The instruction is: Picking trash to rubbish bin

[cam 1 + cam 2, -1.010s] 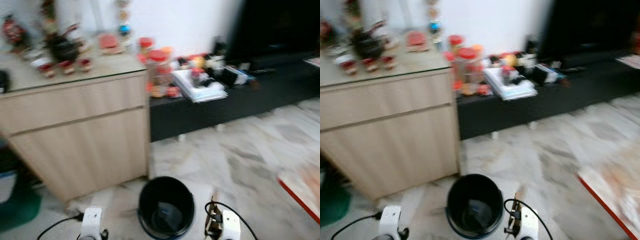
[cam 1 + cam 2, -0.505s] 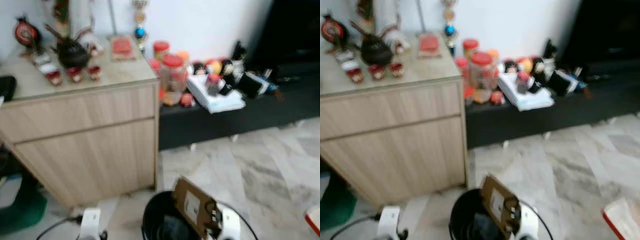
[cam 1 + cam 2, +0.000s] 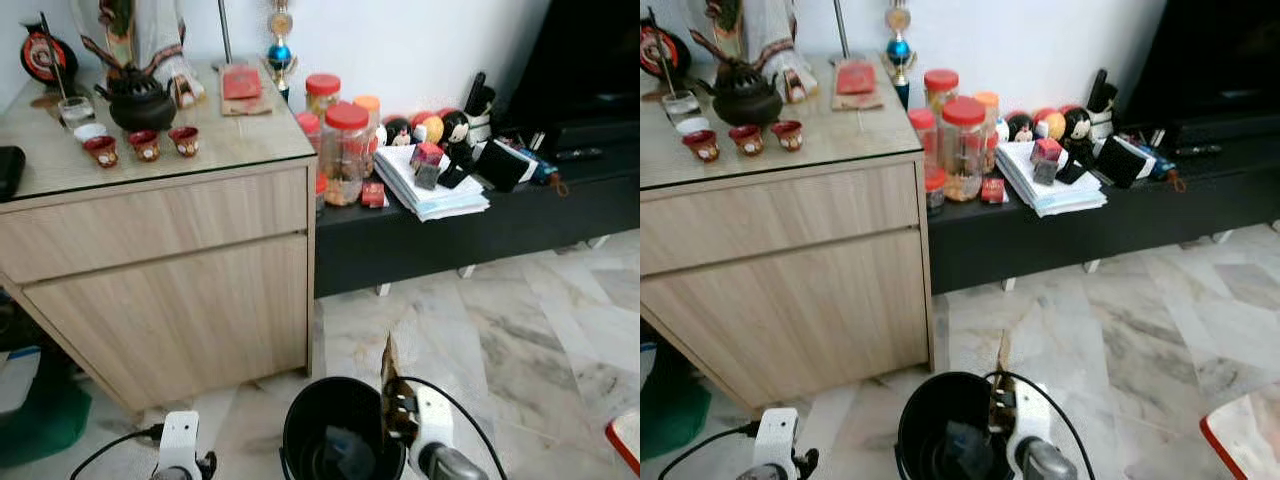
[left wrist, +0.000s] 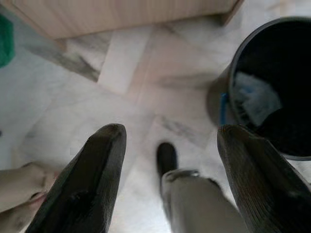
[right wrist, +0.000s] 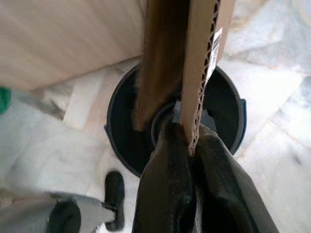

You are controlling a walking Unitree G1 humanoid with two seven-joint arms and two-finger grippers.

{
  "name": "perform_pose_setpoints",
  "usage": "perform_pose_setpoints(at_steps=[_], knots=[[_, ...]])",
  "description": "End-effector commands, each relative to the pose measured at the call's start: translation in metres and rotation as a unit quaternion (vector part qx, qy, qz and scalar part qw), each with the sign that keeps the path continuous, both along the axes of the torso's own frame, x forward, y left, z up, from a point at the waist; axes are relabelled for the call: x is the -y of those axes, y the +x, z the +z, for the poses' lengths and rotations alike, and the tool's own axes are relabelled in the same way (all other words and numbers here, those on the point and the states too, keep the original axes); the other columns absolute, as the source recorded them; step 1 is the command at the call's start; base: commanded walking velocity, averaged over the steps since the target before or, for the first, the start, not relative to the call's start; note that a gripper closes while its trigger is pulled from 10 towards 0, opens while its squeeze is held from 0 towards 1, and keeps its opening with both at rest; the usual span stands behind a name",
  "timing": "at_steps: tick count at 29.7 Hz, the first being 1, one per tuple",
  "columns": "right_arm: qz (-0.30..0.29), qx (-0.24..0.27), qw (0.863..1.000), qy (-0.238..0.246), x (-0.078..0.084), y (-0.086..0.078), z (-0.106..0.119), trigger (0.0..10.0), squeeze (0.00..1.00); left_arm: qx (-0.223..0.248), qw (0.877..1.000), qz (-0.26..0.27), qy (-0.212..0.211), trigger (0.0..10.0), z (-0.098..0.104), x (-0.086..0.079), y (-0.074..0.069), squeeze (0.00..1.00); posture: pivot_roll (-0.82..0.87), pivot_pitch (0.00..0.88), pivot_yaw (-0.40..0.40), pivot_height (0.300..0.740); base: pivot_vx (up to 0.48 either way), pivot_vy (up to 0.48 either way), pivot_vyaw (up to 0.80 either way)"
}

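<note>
your right gripper point(image 5: 188, 145) is pinching a flattened piece of corrugated cardboard point(image 5: 194, 58) between its two black fingers point(image 5: 165, 179), which are pressed tight against the sheet's lower edge. you are holding the cardboard upright, edge-on to the head camera, directly above the black rubbish bin point(image 3: 300, 450), which is standing on the marble floor point(image 3: 520, 330) right in front of you. in the right wrist view the cardboard is hanging over the bin's open mouth, and something pale is lying at the bottom of the bin. a white label is showing on one face of the sheet.

your left gripper point(image 4: 170, 165) is hanging low beside the bin, with its fingers spread wide and nothing between them. it is pointing down at the floor, and the bin's rim is sitting just off to one side of it, with a pale crumpled item point(image 4: 255, 97) lying inside.

beyond the bin, a light wooden cabinet point(image 3: 170, 270) is carrying a dark teapot point(image 3: 140, 100) and three small red cups point(image 3: 142, 146) on its top. next to it, a low black tv bench point(image 3: 480, 225) is holding red-lidded jars point(image 3: 345, 150), a stack of papers point(image 3: 430, 185) and small figurines point(image 3: 440, 128).
</note>
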State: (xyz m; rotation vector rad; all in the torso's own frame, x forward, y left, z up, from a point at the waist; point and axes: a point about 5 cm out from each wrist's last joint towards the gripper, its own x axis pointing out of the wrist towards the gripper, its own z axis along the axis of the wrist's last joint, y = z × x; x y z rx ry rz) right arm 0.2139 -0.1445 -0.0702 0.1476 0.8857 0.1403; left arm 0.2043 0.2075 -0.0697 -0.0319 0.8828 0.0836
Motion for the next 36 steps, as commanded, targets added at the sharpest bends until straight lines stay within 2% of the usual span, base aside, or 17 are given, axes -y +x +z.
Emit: perform_pose_setpoints(at_steps=[1, 4, 8, 15, 22, 27, 36], knots=[[0.018, -0.001, 1.0, -0.014, 0.0, 0.003, 0.002, 10.0, 0.0, 0.026, 0.999, -0.02, -0.012, 10.0, 0.008, 0.002, 0.014, 0.0, 0.02, 0.007, -0.03, 0.74, 0.0, 0.0, 0.0], [0.024, -0.002, 1.0, -0.018, -0.002, 0.005, 0.003, 10.0, 0.0, 0.042, 0.994, -0.086, -0.051, 10.0, 0.014, 0.021, 0.026, 0.0, 0.02, 0.008, -0.027, 0.74, 0.0, 0.0, 0.0], [0.039, -0.001, 0.999, -0.023, -0.006, 0.008, 0.004, 10.0, 0.0, 0.048, 0.987, -0.137, -0.069, 10.0, 0.018, 0.035, 0.033, 0.0, 0.02, 0.011, -0.025, 0.74, 0.0, 0.0, 0.0], [0.062, 0.005, 0.998, -0.021, -0.017, 0.013, 0.007, 10.0, 0.0, 0.061, 0.975, -0.187, -0.106, 10.0, 0.025, 0.049, 0.041, 0.0, 0.03, 0.01, -0.025, 0.74, 0.0, 0.0, 0.0], [0.073, 0.006, 0.997, -0.03, -0.02, 0.014, 0.008, 10.0, 0.0, 0.067, 0.971, -0.2, -0.115, 10.0, 0.025, 0.052, 0.04, 0.0, 0.04, 0.002, -0.025, 0.74, 0.0, 0.0, 0.0], [0.091, -0.008, 0.994, -0.055, -0.018, 0.006, 0.002, 10.0, 0.0, 0.068, 0.969, -0.203, -0.123, 10.0, 0.025, 0.052, 0.039, 0.0, 0.04, 0.0, -0.027, 0.74, 0.0, 0.0, 0.0], [0.09, -0.017, 0.994, -0.06, -0.016, 0.0, -0.001, 10.0, 0.0, 0.069, 0.966, -0.216, -0.127, 10.0, 0.025, 0.053, 0.038, 0.0, 0.04, 0.0, -0.024, 0.74, 0.0, 0.0, 0.0]])
